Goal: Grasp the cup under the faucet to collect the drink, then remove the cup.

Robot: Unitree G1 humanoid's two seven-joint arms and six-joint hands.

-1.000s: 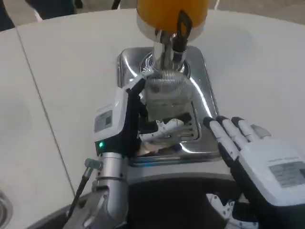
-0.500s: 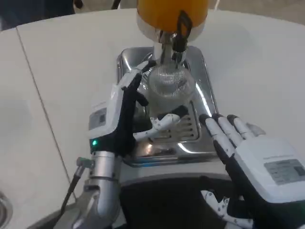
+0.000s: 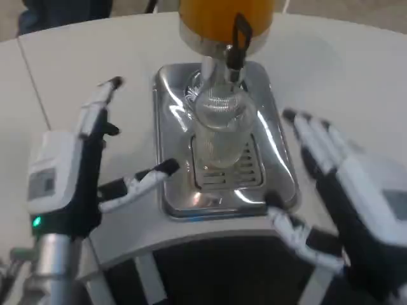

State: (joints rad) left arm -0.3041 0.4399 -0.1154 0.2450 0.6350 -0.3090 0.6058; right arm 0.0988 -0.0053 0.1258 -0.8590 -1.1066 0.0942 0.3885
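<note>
A clear ribbed cup [image 3: 219, 130] stands upright on the grille of the chrome drip tray [image 3: 170, 127], right under the black-handled faucet [image 3: 235, 47] of the orange drink dispenser [image 3: 224, 16]. My left hand [image 3: 76, 171] is off to the left of the tray, fingers spread, thumb reaching toward the tray's left rim, holding nothing. To the tray's right is my right hand [image 3: 350, 197], fingers extended and apart, thumb near the tray's front right corner. Neither hand touches the cup.
The white round table [image 3: 331, 76] spreads around the tray, with a seam line on the left. Its curved front edge runs just below the tray, dark space beneath it.
My left hand has let go of the cup and swung out to the left of the tray. The right hand has risen a little. The cup stays under the faucet.
</note>
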